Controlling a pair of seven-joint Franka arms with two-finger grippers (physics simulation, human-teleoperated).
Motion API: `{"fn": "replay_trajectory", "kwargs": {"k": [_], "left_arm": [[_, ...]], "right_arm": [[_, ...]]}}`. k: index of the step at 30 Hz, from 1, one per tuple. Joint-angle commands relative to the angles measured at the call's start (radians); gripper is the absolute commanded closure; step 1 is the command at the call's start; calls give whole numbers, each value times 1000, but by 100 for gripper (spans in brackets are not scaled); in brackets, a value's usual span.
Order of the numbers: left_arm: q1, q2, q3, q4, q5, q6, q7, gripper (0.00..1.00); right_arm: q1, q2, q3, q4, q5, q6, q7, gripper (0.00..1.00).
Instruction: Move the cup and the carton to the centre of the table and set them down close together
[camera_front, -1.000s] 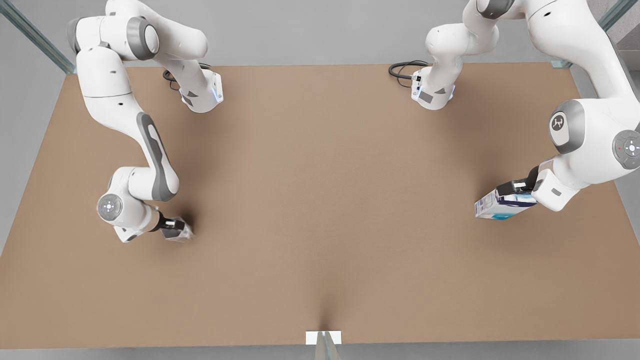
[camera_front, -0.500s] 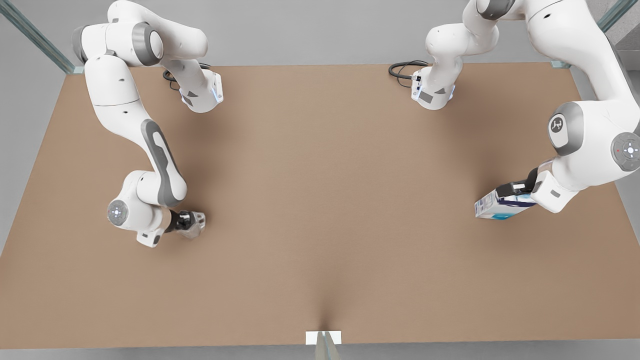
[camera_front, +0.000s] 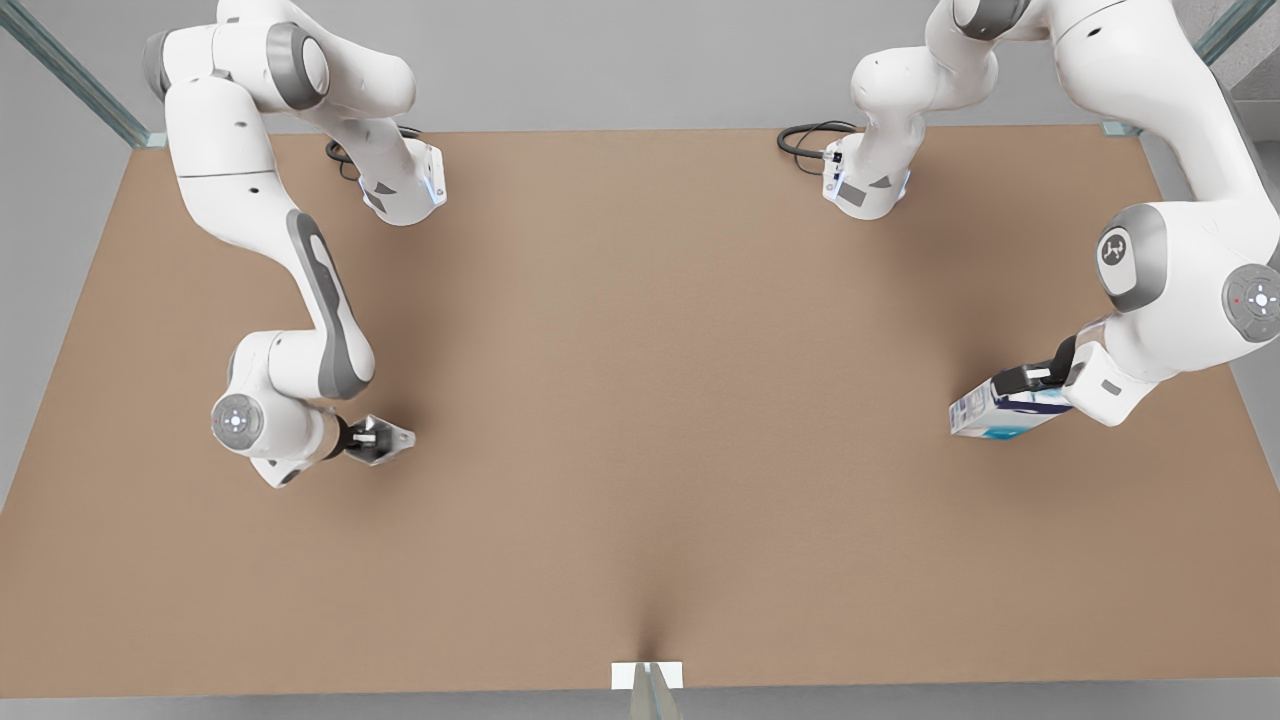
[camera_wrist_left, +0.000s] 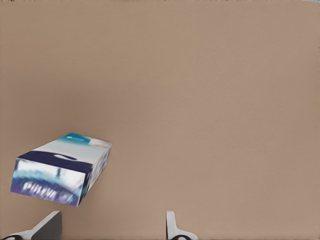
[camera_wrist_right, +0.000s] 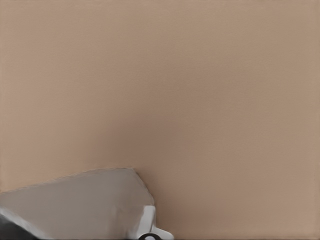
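cup (camera_front: 385, 440): held in right gripper (camera_front: 372, 438), front view's left
carton (camera_front: 1000, 412): upright, at left gripper (camera_front: 1030, 380), front view's right
table (camera_front: 640, 400): tan

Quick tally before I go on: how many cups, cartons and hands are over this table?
cup: 1
carton: 1
hands: 2, left hand at the carton, right hand on the cup
Total: 4

You see soft, even overhead light on the plain matte tan-brown table (camera_front: 640, 400), with faint blurred shadows pooling beneath both white arms and no glare or hard edges.
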Motion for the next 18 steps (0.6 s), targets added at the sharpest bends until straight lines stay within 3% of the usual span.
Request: {"fn": "replay_trajectory", "kwargs": {"k": [1, 10, 17, 18], "left_arm": [[0, 0, 0, 0, 0, 0, 0, 0], [-2, 0, 0, -2, 2, 0, 0, 0], [-2, 12, -2, 0, 6, 3, 3, 0], [0, 34, 0, 0, 21, 40, 206, 0]], "right_arm": [[1, -5, 2, -2, -35, -3, 18, 79], [215, -28, 3, 47, 62, -16, 157, 79], [430, 60, -5, 228, 91, -14, 482, 79], [462, 78, -5, 250, 93, -14, 536, 79]]}}
